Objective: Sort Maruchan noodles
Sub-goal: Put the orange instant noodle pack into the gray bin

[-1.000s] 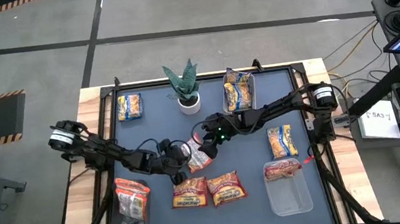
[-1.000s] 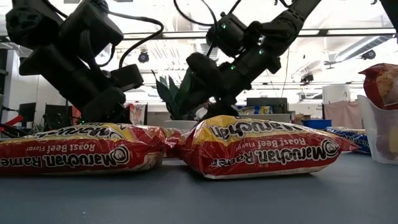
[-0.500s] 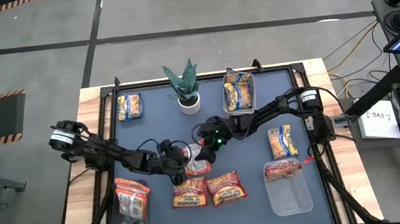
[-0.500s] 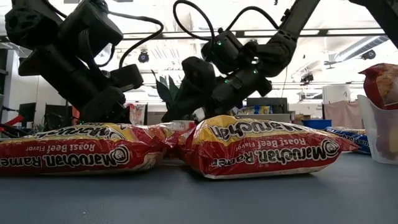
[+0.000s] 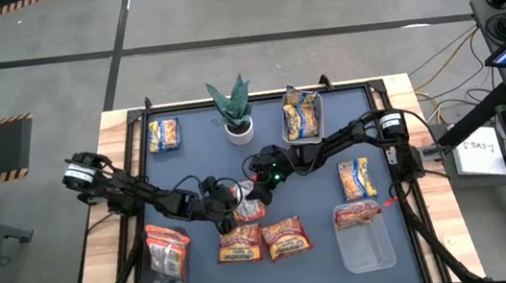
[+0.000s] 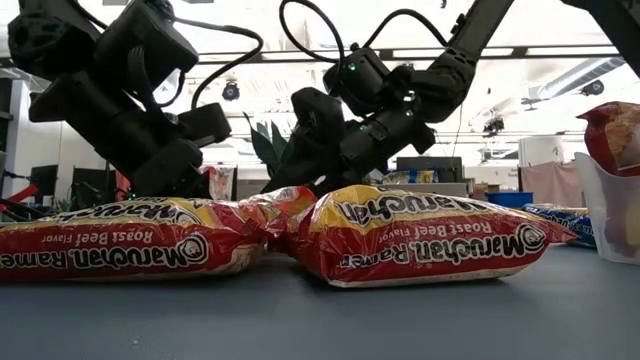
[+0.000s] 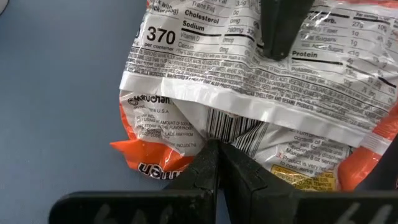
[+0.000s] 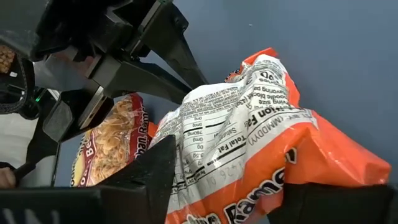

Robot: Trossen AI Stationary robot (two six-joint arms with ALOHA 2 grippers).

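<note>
Right gripper (image 5: 257, 191) has narrowed around the orange packet (image 8: 261, 149) at table centre since earlier, probably gripping it; left gripper (image 7: 217, 163) stays pinched shut on its edge.

Left front packet (image 6: 130, 240): "Maruchan Ramen", "Roast Beef Flavor", seen upside down.
Right front packet (image 6: 420, 235): the same wording, also upside down.
Orange-and-white packet (image 7: 261, 99): "370", "Cholesterol", "Sodium", "Protein", "Maruchan", a barcode; the right wrist view shows "Total Fat", "Ramen".
</note>
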